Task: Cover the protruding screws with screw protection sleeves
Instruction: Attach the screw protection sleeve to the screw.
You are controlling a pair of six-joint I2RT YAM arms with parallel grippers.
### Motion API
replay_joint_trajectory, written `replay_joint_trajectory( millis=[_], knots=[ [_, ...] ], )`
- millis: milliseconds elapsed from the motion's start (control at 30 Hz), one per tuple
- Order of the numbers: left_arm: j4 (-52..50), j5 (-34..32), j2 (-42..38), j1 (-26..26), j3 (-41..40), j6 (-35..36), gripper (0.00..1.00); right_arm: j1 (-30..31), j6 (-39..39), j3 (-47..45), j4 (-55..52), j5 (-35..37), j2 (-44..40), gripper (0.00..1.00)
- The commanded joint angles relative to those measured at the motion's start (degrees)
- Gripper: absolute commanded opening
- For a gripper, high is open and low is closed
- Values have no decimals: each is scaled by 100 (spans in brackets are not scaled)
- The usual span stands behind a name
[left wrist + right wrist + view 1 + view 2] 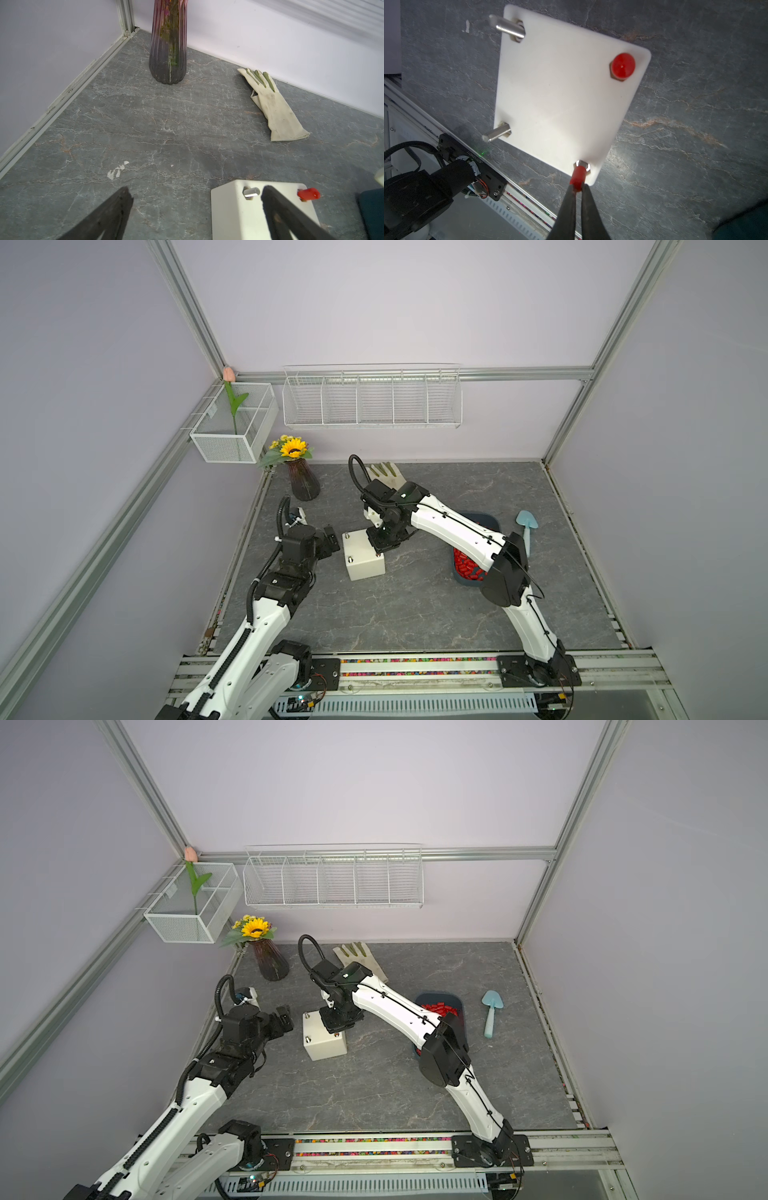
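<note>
both top views look down from the front onto the grey marbled desk [415, 614]; left wrist view skims low toward the back wall [270, 31]; right wrist view stares close down on the cream-white box [560, 93] all share.

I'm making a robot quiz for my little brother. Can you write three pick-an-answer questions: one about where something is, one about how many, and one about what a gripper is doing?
1. Where do the spare red sleeves lie? A in the blue tray; B in the wire basket; C in the vase.
2. How many bare screws stand on the white box? A one; B two; C four.
3. The right gripper is: A open and empty; B shut on a red sleeve; C out of sight.
Answers: 1 A, red caps show inside the tray. 2 B, the right wrist view shows two silver ones; two wear red. 3 B, its fingers pinch the sleeve over a corner screw.
</note>
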Motion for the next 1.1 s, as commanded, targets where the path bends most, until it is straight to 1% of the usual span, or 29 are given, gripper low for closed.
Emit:
replay_joint_trajectory(
  millis=[0,500,733,967,1067],
  knots=[
    [-13,-117,-67,32,-68,33,99,-60,1,-115,52,-67,78,11],
    [-28,-137,-125,32,-125,19,99,-62,8,-400,104,-121,96,11],
    [-25,-153,-131,32,-121,24,99,-70,25,-410,92,-73,102,11],
    [-33,-154,-153,32,-121,15,99,-84,21,-418,-61,156,82,11],
    [-36,-154,-168,32,-108,18,99,-85,-14,-461,50,137,-25,11]
  ],
)
